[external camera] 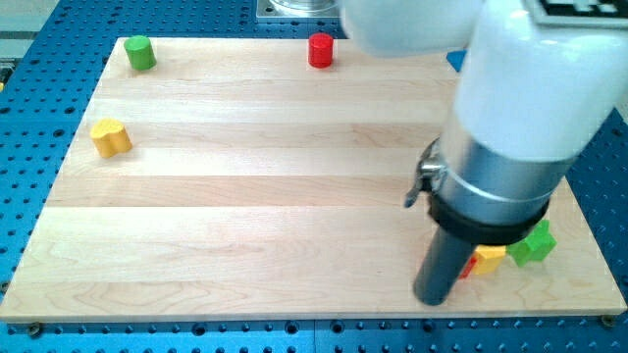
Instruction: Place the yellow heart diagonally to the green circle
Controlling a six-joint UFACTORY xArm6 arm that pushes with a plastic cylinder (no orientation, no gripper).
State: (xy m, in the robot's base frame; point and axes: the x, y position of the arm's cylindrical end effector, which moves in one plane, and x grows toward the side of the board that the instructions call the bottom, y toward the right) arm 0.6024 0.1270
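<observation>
The yellow heart [111, 137] lies near the board's left edge. The green circle [139, 52] stands at the board's top left corner, above and slightly right of the heart. My tip [433, 298] rests on the board near the bottom right, far from both. It sits just left of a yellow block [488, 258].
A red cylinder [321, 49] stands at the top edge near the middle. A green block [534, 243] and a sliver of a red block [467, 268] lie by the yellow block at the bottom right. A blue block [455, 61] peeks out behind the arm at the top right.
</observation>
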